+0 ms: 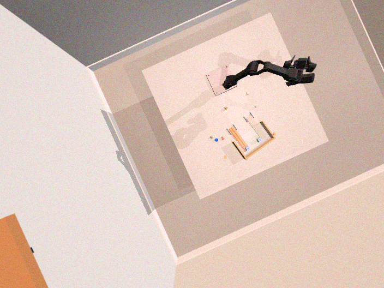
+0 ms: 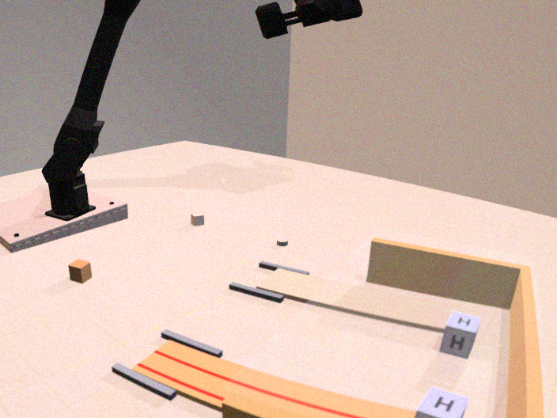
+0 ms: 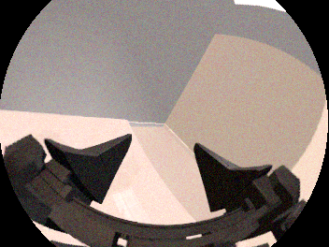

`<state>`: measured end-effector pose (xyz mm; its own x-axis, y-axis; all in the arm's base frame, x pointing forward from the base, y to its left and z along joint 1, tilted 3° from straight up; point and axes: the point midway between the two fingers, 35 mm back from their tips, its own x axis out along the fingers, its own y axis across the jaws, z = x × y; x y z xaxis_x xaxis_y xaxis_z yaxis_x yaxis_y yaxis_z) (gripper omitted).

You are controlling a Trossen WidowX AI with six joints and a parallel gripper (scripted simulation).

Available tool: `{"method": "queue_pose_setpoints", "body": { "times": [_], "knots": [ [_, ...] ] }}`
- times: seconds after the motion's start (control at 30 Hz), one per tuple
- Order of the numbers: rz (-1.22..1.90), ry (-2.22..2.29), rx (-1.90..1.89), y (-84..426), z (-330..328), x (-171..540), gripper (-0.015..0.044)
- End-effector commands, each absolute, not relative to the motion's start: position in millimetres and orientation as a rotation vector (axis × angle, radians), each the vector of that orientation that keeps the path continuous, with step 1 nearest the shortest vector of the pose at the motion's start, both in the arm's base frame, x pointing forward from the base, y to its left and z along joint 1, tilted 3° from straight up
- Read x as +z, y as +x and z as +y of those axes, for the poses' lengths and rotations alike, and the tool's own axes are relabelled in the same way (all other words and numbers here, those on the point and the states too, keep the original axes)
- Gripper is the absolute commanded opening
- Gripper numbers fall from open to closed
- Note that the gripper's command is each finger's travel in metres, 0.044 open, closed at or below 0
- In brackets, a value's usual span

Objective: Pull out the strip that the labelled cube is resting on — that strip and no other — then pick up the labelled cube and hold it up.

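An orange strip with red lines lies between two dark rails. A pale cube marked H rests on its far end. A plain beige strip lies between a second pair of rails. Another pale cube marked H stands at that strip's far end; I cannot tell whether it rests on the strip or beside it. My gripper is open and empty, raised high and far from both strips, pointing towards the room's walls.
A low wooden fence surrounds the strips' far ends on three sides. A small orange cube, a grey cube and a small disc lie nearer the arm's base. A blue disc and a red piece lie beside the orange strip.
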<state>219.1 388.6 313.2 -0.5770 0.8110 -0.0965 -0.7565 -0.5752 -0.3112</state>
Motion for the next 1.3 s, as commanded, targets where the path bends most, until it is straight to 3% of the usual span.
{"method": "queue_pose_setpoints", "body": {
  "times": [0.0,0.27,0.6,0.8,1.03,1.27],
  "knots": [
    [-0.284,-0.289,2.171,221,387,313,0.04],
    [0.117,-0.397,1.697,292,314,287,0.04],
    [0.489,-0.313,0.92,351,168,250,0.04],
    [0.597,-0.183,0.419,352,66,228,0.04],
    [0.611,-0.002,-0.163,316,-46,205,0.04],
    [0.605,0.016,-0.219,310,-56,203,0.04]
  ]
}}
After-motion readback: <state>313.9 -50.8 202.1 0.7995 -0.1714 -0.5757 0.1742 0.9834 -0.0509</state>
